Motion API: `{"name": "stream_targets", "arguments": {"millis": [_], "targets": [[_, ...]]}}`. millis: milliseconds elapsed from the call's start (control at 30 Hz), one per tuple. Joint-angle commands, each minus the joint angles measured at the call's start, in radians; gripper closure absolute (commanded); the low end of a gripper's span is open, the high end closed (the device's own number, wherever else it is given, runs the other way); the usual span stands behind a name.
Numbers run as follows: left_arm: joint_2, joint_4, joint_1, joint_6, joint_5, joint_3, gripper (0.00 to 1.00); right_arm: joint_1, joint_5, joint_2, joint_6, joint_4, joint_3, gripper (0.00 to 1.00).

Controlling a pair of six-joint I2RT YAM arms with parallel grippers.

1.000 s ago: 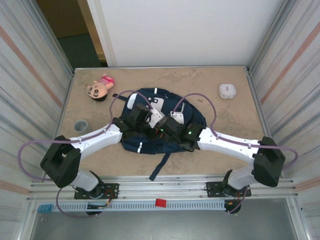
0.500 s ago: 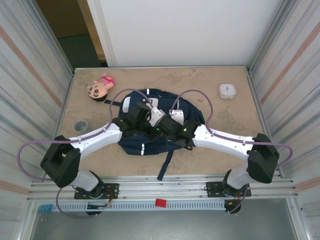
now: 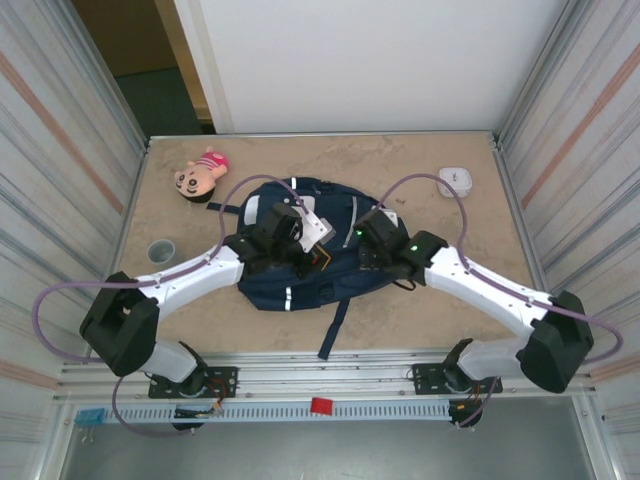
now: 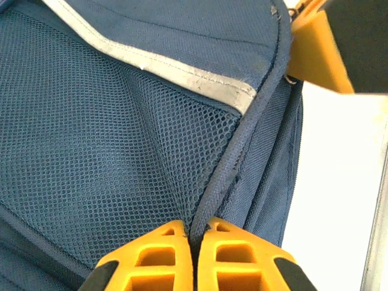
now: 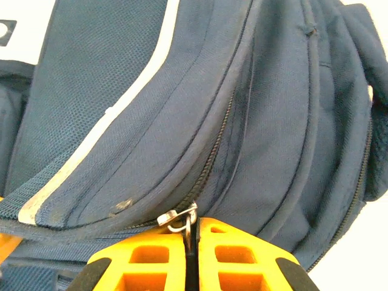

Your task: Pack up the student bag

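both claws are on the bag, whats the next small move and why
Probably draw the right claw a short way along the zip, taking the zipper pull with it. That claw is shut on the pull, the zip beyond looks closed, and the left claw pinches a piped seam of the student bag, which could brace the fabric.

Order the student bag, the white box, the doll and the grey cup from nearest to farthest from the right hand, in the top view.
1. Student bag, under the right hand, gripped at its zipper.
2. White box, far right.
3. Doll, far left.
4. Grey cup, left edge; nearly tied with the doll.
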Motion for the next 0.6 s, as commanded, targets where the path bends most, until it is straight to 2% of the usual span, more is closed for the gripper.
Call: {"name": "stream_targets", "arguments": {"millis": [0,133,233,333,467,567], "targets": [[-0.057,-0.09,0.024,0.034,-0.029,-0.017,1.0,-0.116,-0.043,-0.063,-0.112,0.009,-0.064,1.0],[-0.07,-0.098,0.024,0.003,-0.013,-0.013,1.0,-0.144,-0.162,-0.054,-0.179,0.065,-0.096,1.0],[-0.087,-0.115,0.024,-0.114,-0.013,-0.005,0.79,-0.143,-0.226,-0.035,-0.195,0.084,-0.097,1.0],[-0.123,-0.183,0.024,-0.317,-0.09,-0.009,0.61,-0.126,-0.245,-0.021,-0.2,0.085,-0.094,1.0],[-0.222,-0.281,0.031,-0.569,-0.237,-0.069,0.46,-0.108,-0.265,-0.016,-0.199,0.104,-0.123,1.0],[-0.295,-0.313,0.06,-0.693,-0.314,-0.143,0.41,-0.097,-0.272,-0.016,-0.196,0.092,-0.136,1.0]]}}
